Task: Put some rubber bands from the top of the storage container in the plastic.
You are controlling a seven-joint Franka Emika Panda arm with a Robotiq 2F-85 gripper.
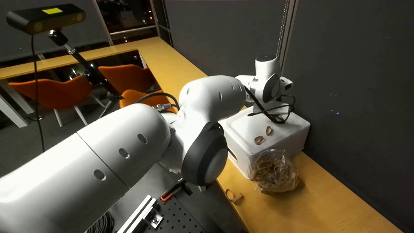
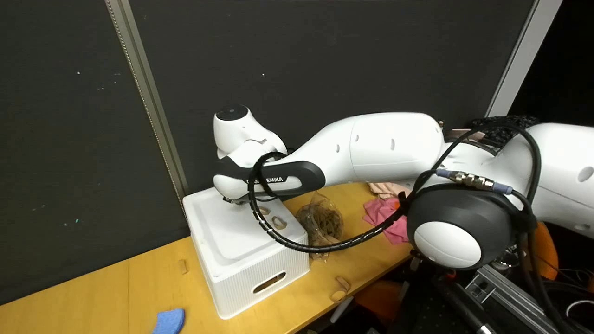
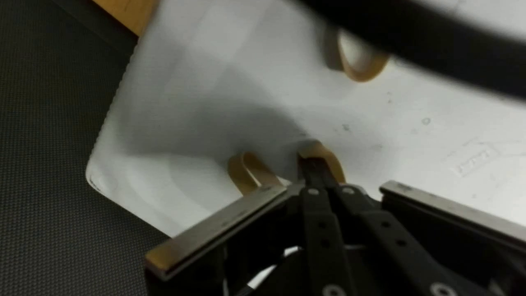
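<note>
The storage container is a white box (image 1: 240, 156), also seen in an exterior view (image 2: 222, 239); its lid (image 3: 415, 135) fills most of the wrist view. In the wrist view my gripper (image 3: 315, 167) is at the lid, its fingers together with a tan rubber band (image 3: 324, 153) looped at the tips. A second rubber band (image 3: 251, 172) lies beside the left finger and a third rubber band (image 3: 363, 68) lies farther off. Two bands (image 1: 259, 139) show on the lid in an exterior view. The plastic bag (image 1: 276, 176) of bands leans against the box. The arm and cable hide the fingers in both exterior views.
A few loose bands (image 2: 342, 283) lie near the table edge, and another band (image 2: 183, 266) on the box's far side. A blue cloth (image 2: 169, 321) and a pink cloth (image 2: 387, 215) lie on the table. A dark wall panel (image 1: 349, 81) stands close behind. A black cable (image 3: 431, 45) crosses the wrist view.
</note>
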